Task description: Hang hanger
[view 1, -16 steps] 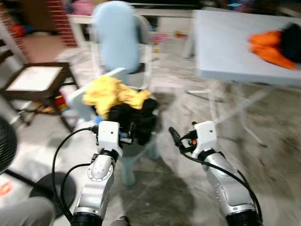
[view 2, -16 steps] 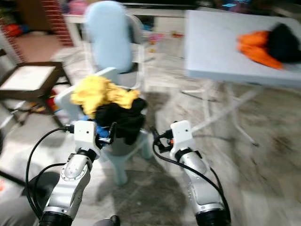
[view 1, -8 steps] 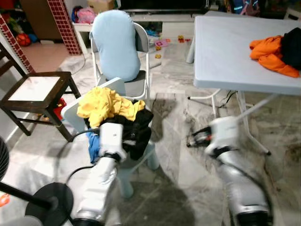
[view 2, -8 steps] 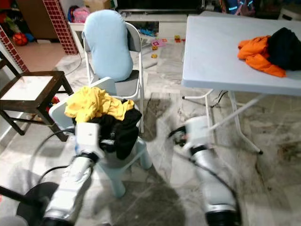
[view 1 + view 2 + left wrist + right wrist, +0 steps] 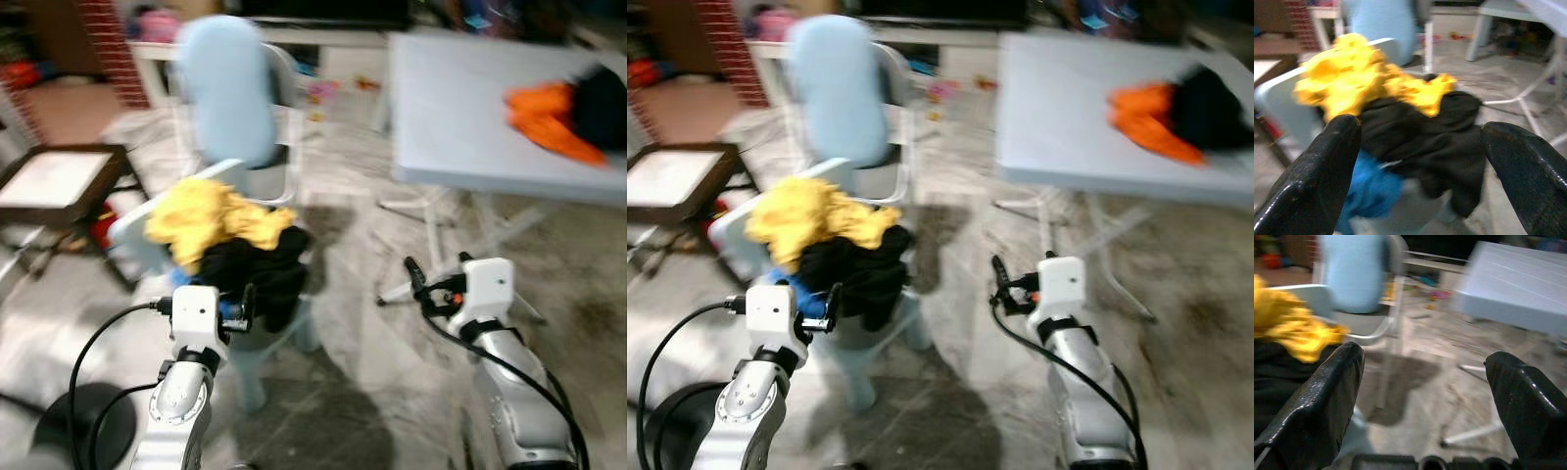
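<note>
**Hunting for the hanger, both pincers empty**

Grey marbled floor [image 5: 392, 323] runs under everything, blurred in the head views; a small pale plastic chair [image 5: 132, 230] stands just ahead of my left arm, heaped with a yellow garment [image 5: 211, 211] on top, a black garment [image 5: 260, 274] under it and a scrap of blue cloth [image 5: 1369, 191] lower down; behind it stands a folding chair [image 5: 284, 147] with a light blue cushion [image 5: 220, 88] against its back; a dark wooden chair [image 5: 54, 181] sits off to my left, and a white folding table [image 5: 460, 108] to my right carries an orange garment [image 5: 544, 113] beside something black.

My left gripper [image 5: 1420, 161] hangs close before the clothes pile, fingers spread wide with nothing between them; my right gripper [image 5: 1422, 396] is held out over bare floor between the small chair and the table, likewise spread and empty.

As for the hanger, I cannot make one out anywhere; it may lie buried in the pile or beyond what I see; I cannot tell which. By my judgement the task is at its searching stage.

When I do find it, I expect a light, stiff frame, probably smooth and apt to swing or slip in two narrow fingers; I would pinch it at the neck just below the hook, leaving the hook free to go over a rail.
</note>
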Controlling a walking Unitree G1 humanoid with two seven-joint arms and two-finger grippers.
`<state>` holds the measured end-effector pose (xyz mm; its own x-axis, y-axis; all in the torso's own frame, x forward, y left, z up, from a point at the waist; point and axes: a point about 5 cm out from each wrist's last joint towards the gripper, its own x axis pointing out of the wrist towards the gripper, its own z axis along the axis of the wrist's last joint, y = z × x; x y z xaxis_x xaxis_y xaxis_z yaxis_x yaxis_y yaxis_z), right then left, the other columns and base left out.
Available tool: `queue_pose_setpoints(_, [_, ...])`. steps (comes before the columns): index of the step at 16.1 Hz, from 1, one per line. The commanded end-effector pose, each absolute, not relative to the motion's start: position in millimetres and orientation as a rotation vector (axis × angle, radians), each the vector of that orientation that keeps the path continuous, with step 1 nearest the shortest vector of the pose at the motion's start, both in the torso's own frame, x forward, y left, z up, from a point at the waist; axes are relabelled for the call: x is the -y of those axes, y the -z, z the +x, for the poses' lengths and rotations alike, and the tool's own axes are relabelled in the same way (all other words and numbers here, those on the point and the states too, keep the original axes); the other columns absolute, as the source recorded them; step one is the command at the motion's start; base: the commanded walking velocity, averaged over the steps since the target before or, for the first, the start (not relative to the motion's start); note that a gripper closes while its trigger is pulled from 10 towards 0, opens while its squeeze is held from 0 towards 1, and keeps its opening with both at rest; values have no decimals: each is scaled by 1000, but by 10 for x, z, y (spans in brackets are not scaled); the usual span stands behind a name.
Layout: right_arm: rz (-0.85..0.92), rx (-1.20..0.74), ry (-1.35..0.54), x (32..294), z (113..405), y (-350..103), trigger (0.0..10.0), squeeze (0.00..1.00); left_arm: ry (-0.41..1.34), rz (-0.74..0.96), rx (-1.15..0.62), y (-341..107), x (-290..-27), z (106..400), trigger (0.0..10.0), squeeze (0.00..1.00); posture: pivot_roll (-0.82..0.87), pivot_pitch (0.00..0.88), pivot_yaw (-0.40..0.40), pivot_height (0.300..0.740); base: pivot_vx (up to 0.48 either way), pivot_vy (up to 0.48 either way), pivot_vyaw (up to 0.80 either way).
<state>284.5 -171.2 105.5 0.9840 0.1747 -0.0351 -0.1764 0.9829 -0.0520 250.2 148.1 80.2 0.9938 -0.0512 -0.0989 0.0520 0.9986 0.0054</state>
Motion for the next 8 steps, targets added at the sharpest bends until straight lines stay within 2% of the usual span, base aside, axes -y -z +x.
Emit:
queue_pose_setpoints(1, [-62, -8, -219, 1615, 2876, -1116, 10000, 0, 31, 18, -101, -821, -1529, 2492, 10000, 0, 31, 121, -30, 740, 304, 0, 800])
queue_pose_setpoints(3, [-64, -10, -219, 1625, 2887, -1118, 10000, 0, 31, 16, -96, -840, -1518, 2516, 10000, 0, 29, 117, -31, 740, 345, 0, 634])
queue_pose_setpoints(8, [-70, -21, -225, 1614, 2875, -1097, 10000, 0, 47, 10, -98, -844, -1484, 2544, 10000, 0, 20, 117, -32, 740, 382, 0, 0])
